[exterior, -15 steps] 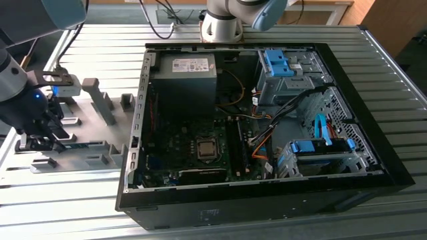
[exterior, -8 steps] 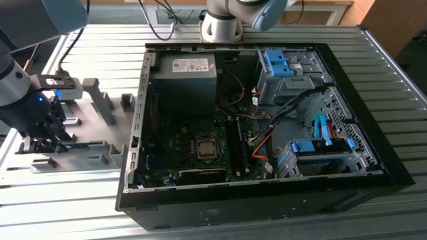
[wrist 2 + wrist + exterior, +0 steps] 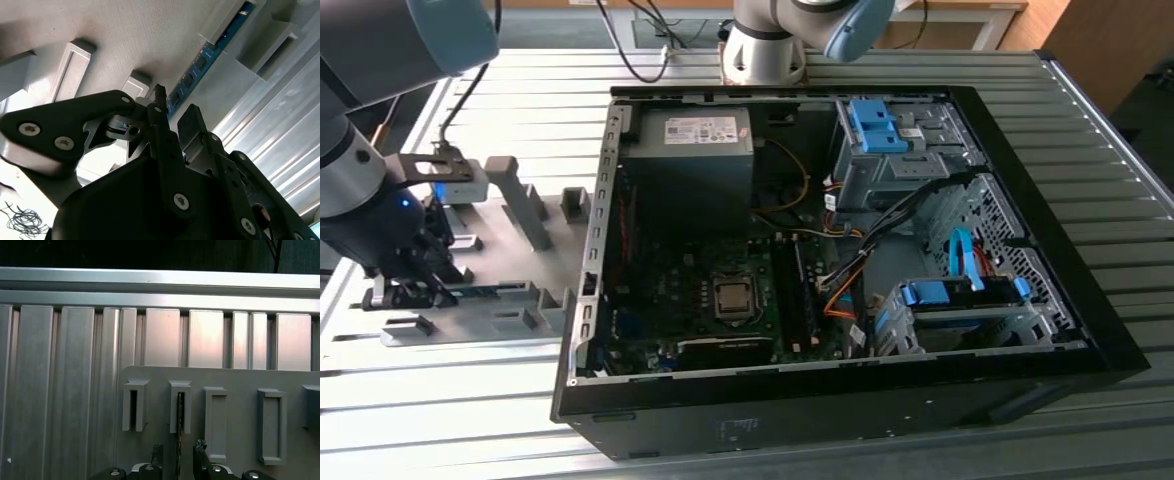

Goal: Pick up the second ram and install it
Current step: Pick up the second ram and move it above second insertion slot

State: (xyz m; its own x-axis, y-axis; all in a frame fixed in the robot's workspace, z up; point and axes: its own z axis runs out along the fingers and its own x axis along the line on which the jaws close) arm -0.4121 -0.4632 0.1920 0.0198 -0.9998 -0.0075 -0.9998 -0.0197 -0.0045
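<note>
Blue-green ram (image 3: 200,60) on edge in the holder slot (image 3: 172,390), 9 o'clock of the case (image 3: 854,415) in the exterior view. Claw (image 3: 178,450) open astride it, gripping nothing. Could tilt and jam if squeezed off-centre.

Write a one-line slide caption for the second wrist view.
Open tool straddling the second ram, which stands on edge in its grey holder.

The black pincer (image 3: 174,104) is positioned over the grey base plate (image 3: 125,30), its two fingers (image 3: 161,107) standing apart. The second ram (image 3: 200,61), blue-green with dark chips, lies edge-up along the plate. Its far end sits in a grey holder block (image 3: 225,22) and its near end runs into the gap between the fingers. The ribbed aluminium bench (image 3: 285,115) lies alongside.
</note>
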